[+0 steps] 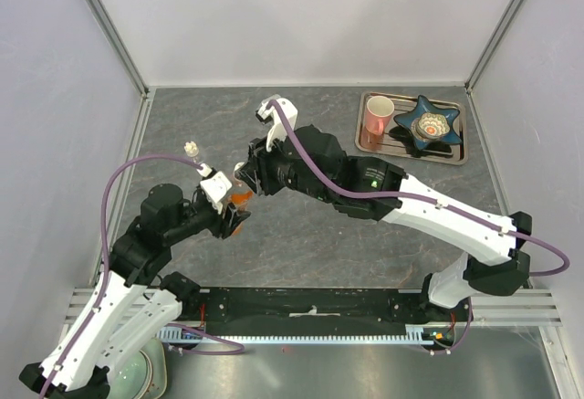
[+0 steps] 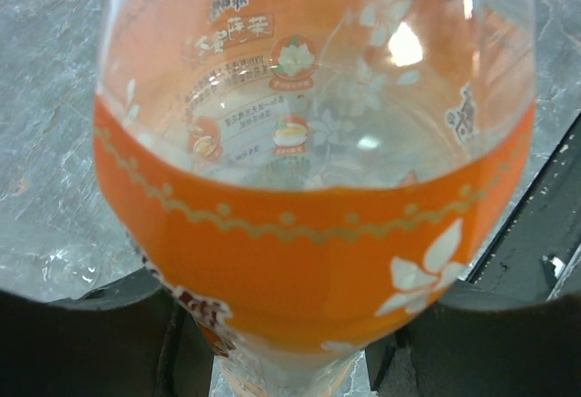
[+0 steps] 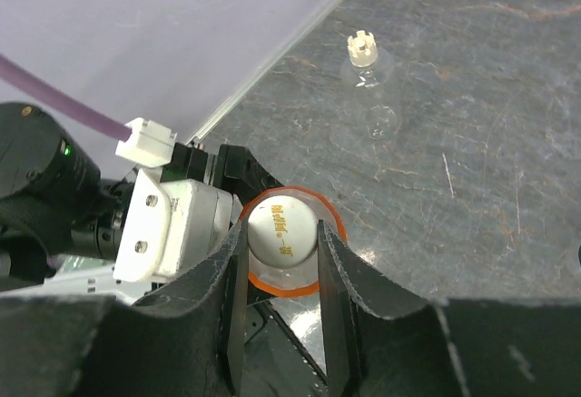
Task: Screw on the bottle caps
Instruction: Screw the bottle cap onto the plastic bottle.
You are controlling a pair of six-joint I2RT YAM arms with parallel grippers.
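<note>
Left jaws clamp the orange bottle (image 2: 309, 233), right jaws pinch the white cap (image 3: 282, 230) on top: screwing step, next needs a steady twist

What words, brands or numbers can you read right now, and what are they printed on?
Nothing is clear enough to quote.
Label of the orange bottle: small printed characters, seen mirrored through the bottle and blurred; unreadable.
White bottle cap: gold print on its top, too small to read.
Small clear bottle: no text visible.
Pink mug: no text visible.
</note>
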